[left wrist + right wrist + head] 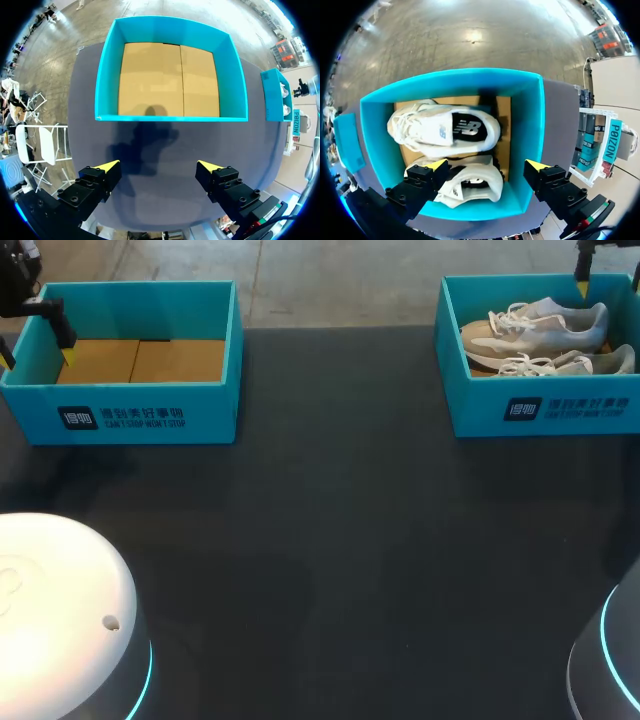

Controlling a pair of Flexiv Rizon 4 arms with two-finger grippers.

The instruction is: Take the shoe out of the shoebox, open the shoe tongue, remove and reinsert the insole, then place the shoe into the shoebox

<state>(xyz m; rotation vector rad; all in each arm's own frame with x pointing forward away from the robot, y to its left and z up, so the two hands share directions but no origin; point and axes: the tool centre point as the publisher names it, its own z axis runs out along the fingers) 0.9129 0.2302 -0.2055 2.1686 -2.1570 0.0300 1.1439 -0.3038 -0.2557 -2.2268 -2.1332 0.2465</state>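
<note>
At the far right corner of the dark table (330, 540) sits a teal shoebox (560, 410) holding 2 pale sneakers that sit upright on its brown cardboard floor, their white laces loose. The far sneaker (540, 325) lies by the box's back wall and the near sneaker (575, 363) just in front of it, the 2 close together. The right gripper (487, 164) hangs above this box with its yellow-tipped fingers spread wide and grasping nothing. In the right wrist view, 1 fingertip lies over the near sneaker and the other over the box's side wall. Across the table, at the far left corner, stands a second shoebox (140, 415) of the same teal, with only its cardboard floor showing inside. The left gripper (159, 167) is beside that box, over bare tabletop, its 2 fingers likewise released and wide apart.
</note>
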